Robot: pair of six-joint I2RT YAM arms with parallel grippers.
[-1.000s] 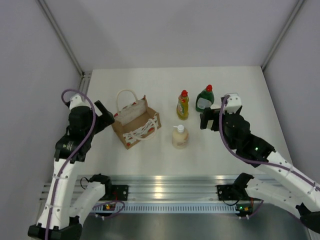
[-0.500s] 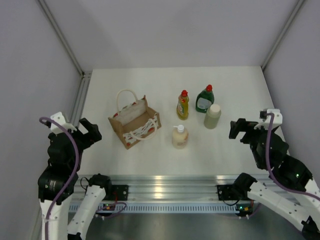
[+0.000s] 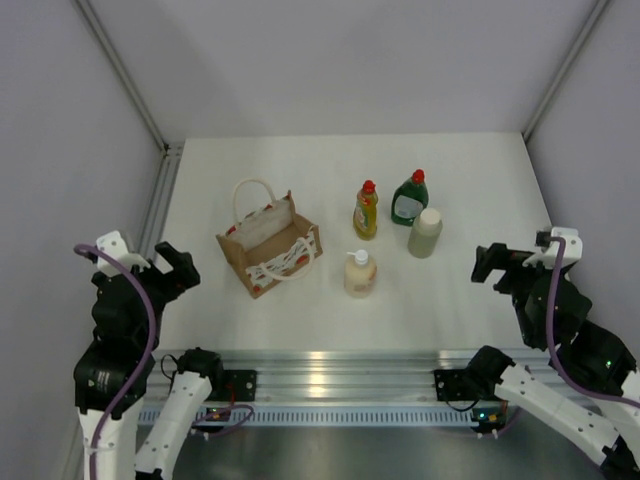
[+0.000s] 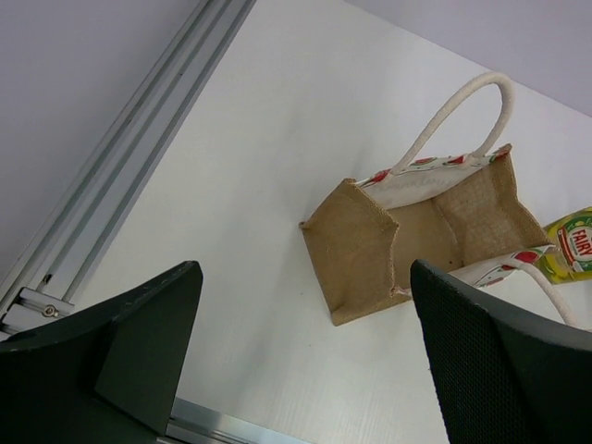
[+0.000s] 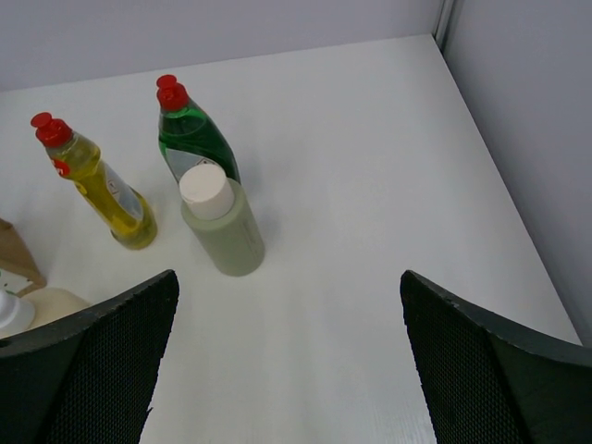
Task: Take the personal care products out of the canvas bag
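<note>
A white table (image 3: 300,165) fills the floor of a booth with plain pale walls (image 3: 330,60). Metal posts run up the two back corners, and a ribbed aluminium rail (image 3: 330,366) lies along the near edge, where the arm bases are bolted.

The bag (image 3: 270,246) is a small tan fabric box with white rope handles and a red-and-white print on its long sides. It stands upright left of centre with its mouth open. The left wrist view looks straight down into it to the bare woven floor.

All four bottles stand upright on the table to the right of the bag. The yellow bottle (image 3: 366,212) and the green bottle (image 3: 409,198) both have red caps and stand side by side at the back. The cylinder (image 3: 425,233), pale with a white cap, is just beside the green bottle on its near right. The pump bottle (image 3: 360,274) stands alone nearer the rail, between the bag and the cylinder.

The left tool (image 3: 172,266) hangs by the table's left edge, well apart from the bag. Its fingers are spread wide with nothing between them, and the bag shows mostly beyond the right one in the wrist view. The right tool (image 3: 487,263) sits near the right edge, likewise spread and holding nothing. The cylinder is the closest bottle to it, though clearly apart.
</note>
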